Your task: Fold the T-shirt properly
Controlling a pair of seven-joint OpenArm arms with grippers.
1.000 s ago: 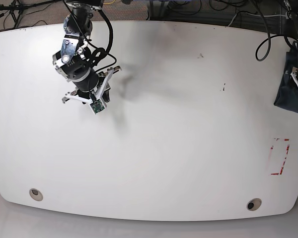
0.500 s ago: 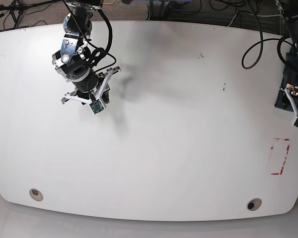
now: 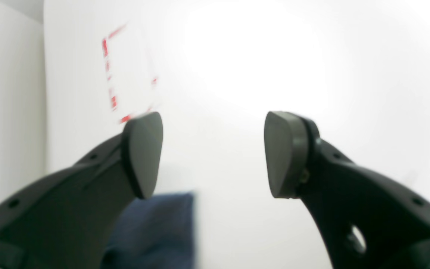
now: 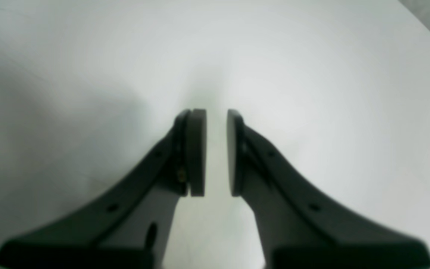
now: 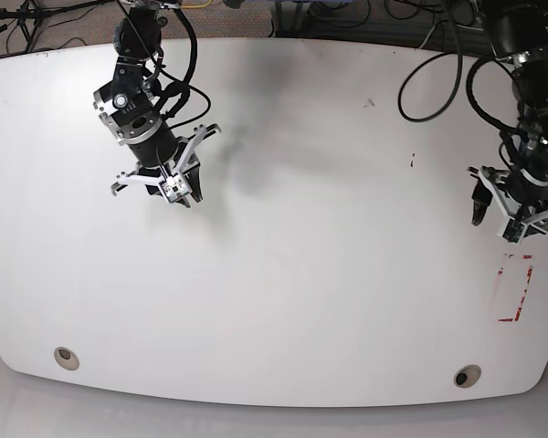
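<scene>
In the left wrist view a corner of the dark navy T-shirt (image 3: 155,228) lies on the white table, just below and behind the left finger. My left gripper (image 3: 213,153) is open above bare table, with nothing between its pads. The base view places this gripper (image 5: 502,219) near the table's right edge, and the arm there hides the T-shirt. Over the far left of the table, my right gripper (image 4: 216,153) has its pads almost together, a thin gap between them and nothing in it; in the base view it (image 5: 184,193) hangs above the tabletop.
A red tape outline (image 5: 516,290) marks the table near the right edge, just in front of the left gripper; it also shows ahead in the left wrist view (image 3: 125,74). Two round holes (image 5: 66,357) (image 5: 467,375) sit near the front edge. Cables (image 5: 438,64) hang at the back.
My left arm has come in from the right edge, off the T-shirt, toward the red tape mark. The right arm has turned a little in place.
</scene>
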